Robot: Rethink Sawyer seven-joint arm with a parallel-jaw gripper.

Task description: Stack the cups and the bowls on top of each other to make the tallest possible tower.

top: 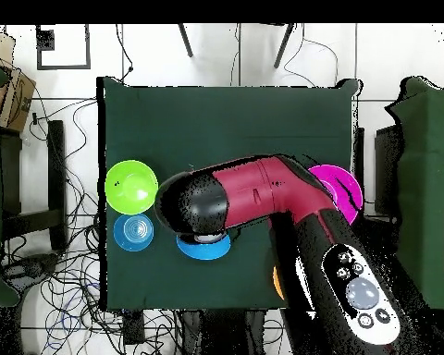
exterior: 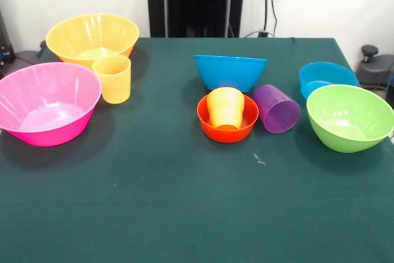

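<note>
The green table (exterior: 184, 214) carries the bowls and cups well spread out. In the front view the tower sits near the middle: the red-orange bowl (exterior: 227, 129) stands upright with the orange cup (exterior: 225, 108) upright inside it. The purple cup (exterior: 277, 109) lies on its side just right of that bowl, mouth toward the camera. Behind them stands the blue bowl (exterior: 231, 71). At the right, the small blue bowl (exterior: 327, 77) sits just behind the tilted lime bowl (exterior: 349, 117). At the left, the pink bowl (exterior: 47, 103) is nearest the camera, the yellow bowl (exterior: 92, 38) stands behind it, and the yellow-orange cup (exterior: 112, 78) stands upright just in front of the yellow bowl. From overhead, the red arm (top: 263, 199) reaches across the table's middle and covers the tower. The gripper itself is hidden, so I cannot tell whether it is spread or closed.
</note>
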